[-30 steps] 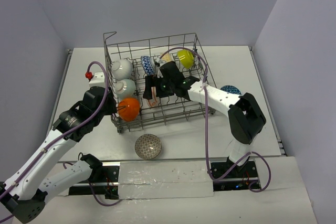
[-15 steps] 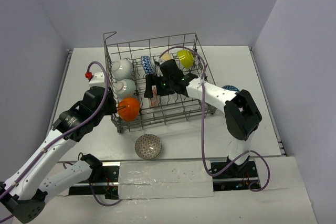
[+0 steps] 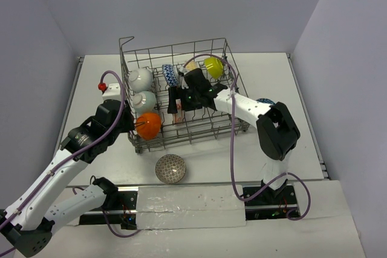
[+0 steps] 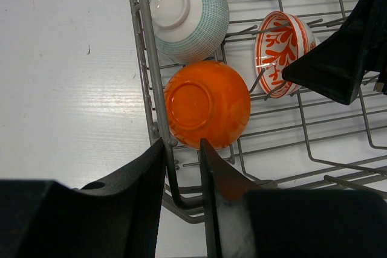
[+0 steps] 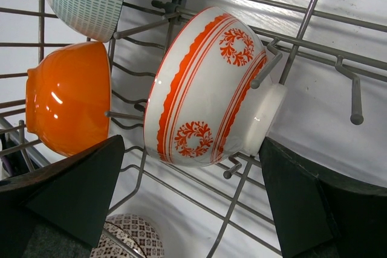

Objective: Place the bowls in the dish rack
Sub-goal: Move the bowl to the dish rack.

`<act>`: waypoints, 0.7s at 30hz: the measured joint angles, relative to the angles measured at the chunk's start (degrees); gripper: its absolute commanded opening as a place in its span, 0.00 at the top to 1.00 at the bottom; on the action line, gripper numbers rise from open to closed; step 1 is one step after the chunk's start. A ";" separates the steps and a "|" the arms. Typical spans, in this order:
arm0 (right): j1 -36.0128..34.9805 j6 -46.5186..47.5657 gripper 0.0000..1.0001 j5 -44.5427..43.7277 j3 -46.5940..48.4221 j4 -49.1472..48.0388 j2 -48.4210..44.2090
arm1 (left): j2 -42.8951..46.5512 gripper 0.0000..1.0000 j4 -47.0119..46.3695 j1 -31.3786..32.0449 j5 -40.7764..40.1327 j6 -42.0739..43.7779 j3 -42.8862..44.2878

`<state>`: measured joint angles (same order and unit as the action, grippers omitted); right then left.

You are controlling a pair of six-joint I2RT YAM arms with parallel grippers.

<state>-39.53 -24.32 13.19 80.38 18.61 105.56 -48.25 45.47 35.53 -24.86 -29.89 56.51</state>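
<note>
From above, the dish rack holds most of the bowls, while a grey bowl lies on the tabletop at its 6 o'clock and a dark-blue bowl at its 3 o'clock, so I judge two are left. The left wrist view shows the left claw half closed astride the rack's rim wire, by the orange bowl; if it pinches the wire, I cannot tell. The right wrist view shows the red-white bowl on edge between tines, the right claw wide open around it.

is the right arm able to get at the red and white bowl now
Probably yes: the right arm's fingers stand open on either side of the red-white bowl, propped in the dish rack, with nothing between.
</note>
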 measured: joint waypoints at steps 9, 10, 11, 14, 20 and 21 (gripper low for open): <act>0.63 1.14 0.00 -0.42 0.00 1.77 -0.15 | 0.00 0.68 0.02 0.22 0.37 -1.01 0.09; 0.66 1.31 0.00 -0.55 0.00 1.92 -0.28 | 0.00 0.68 0.02 0.24 0.50 -1.05 0.11; 0.70 1.46 0.00 -0.70 0.00 2.05 -0.44 | 0.00 0.68 0.04 0.26 0.61 -1.07 0.15; 0.96 1.75 0.00 -1.22 -0.02 2.34 -1.22 | 0.00 0.68 0.22 0.35 0.90 -1.25 0.31; 1.88 2.01 0.00 -1.46 -0.04 3.17 -3.52 | 0.00 0.68 0.24 0.52 1.11 -1.36 0.42; 1.95 2.16 0.00 -1.46 -0.04 3.32 -3.89 | 0.02 0.68 0.26 0.55 1.11 -1.40 0.46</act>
<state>-37.58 -22.15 11.73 80.34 21.93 101.67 -48.23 45.74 36.07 -23.75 -31.29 56.97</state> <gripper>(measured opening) 0.997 0.321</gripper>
